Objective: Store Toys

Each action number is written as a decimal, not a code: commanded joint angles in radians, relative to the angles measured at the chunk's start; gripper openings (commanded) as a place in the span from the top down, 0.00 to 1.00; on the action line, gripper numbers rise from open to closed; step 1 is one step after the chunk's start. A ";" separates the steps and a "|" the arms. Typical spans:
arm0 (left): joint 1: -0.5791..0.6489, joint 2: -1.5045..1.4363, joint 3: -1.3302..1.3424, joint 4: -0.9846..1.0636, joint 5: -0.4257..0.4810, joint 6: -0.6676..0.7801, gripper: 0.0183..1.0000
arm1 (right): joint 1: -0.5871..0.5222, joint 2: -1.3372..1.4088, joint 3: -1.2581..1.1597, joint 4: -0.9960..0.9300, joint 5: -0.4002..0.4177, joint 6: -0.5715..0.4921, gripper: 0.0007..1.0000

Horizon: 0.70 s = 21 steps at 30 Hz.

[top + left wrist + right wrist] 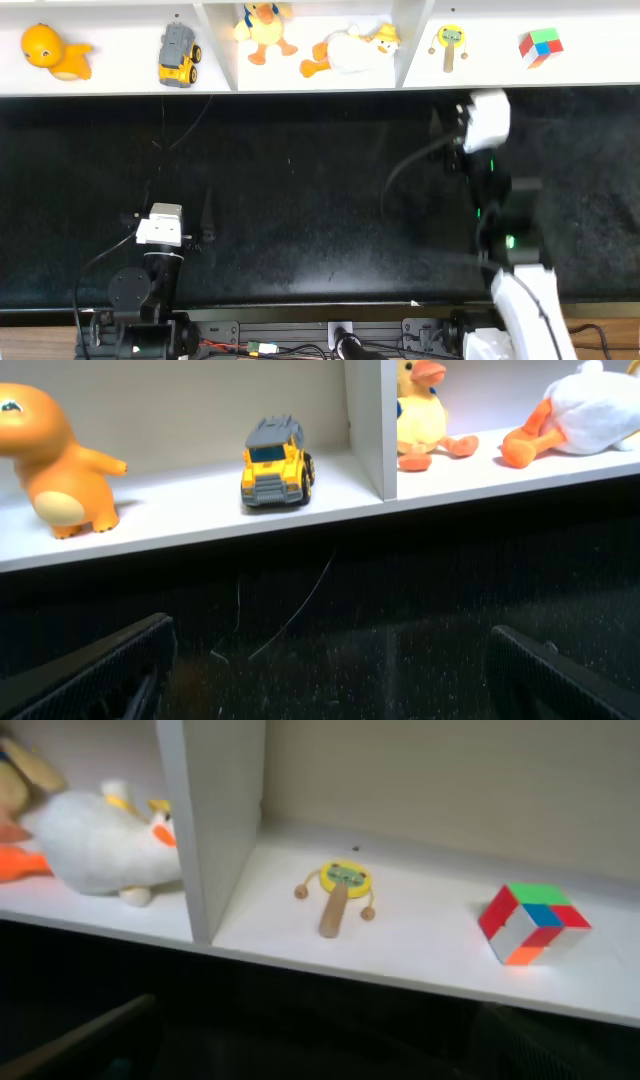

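A white shelf (pixel 300 86) runs along the far edge of the black table (pixel 300 200), and all the toys sit in its three compartments. The left compartment holds an orange dinosaur figure (pixel 55 50) and a yellow and grey toy truck (pixel 178 55), well apart. In the middle one, a yellow plush duck (pixel 265 30) sits upright beside a white plush duck (pixel 350 50) lying on its side. The right one holds a small wooden rattle drum (pixel 450 45) and a multicoloured cube (pixel 540 45).

The left pincer (pixel 330 632) is near its base, well above the table, and faces the truck. Its fingers are spread wide with nothing between them. The right pincer (pixel 315 1020) is close to the shelf in front of the rattle drum. Its fingers are likewise apart and hold nothing.
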 commanded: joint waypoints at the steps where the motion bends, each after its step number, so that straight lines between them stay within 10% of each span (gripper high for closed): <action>1: -0.003 -0.010 -0.001 -0.006 -0.008 -0.011 0.00 | 0.001 -0.201 -0.165 0.042 0.014 0.070 0.00; 21: -0.003 -0.010 -0.001 -0.006 -0.008 -0.011 0.00 | 0.000 -0.889 -0.512 -0.111 0.007 0.167 0.00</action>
